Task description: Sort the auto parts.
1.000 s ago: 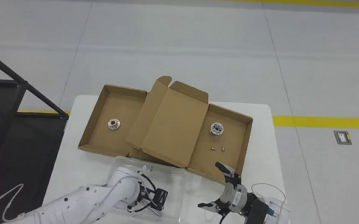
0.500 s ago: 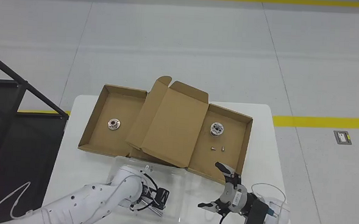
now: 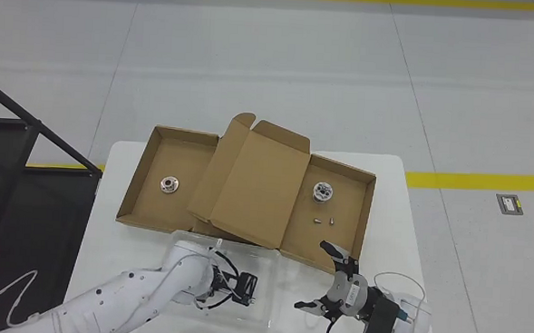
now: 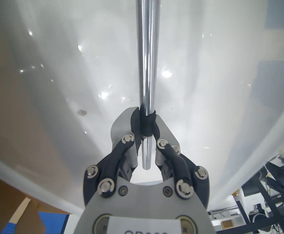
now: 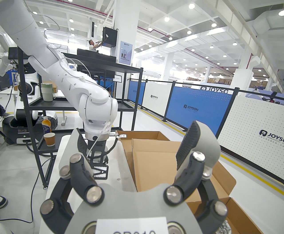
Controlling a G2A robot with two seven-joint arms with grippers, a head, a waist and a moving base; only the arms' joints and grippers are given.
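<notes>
My left gripper (image 4: 144, 119) is shut on a chrome metal rod (image 4: 147, 55), holding it near one end, low inside a clear plastic bin (image 4: 199, 77). From above, the left gripper (image 3: 244, 288) sits in the clear bin (image 3: 264, 314) at the table's front. My right gripper (image 3: 319, 278) stands open near the front right with nothing between its fingers. The right wrist view has the right gripper (image 5: 137, 137) open, with the left gripper (image 5: 99, 168) beyond it over the bin. The cardboard box (image 3: 248, 179) holds a round part (image 3: 168, 185) on the left, another round part (image 3: 323, 190) and small screws (image 3: 324, 219) on the right.
The cardboard box's raised middle flap leans over the bin's far rim. A black metal rack (image 3: 22, 172) stands off the table's left side. Bare white tabletop (image 3: 385, 245) lies to the right of the box.
My left gripper has shifted a little to the right and slightly farther back inside the clear bin, rod in grip. The right arm has stayed where it was.
</notes>
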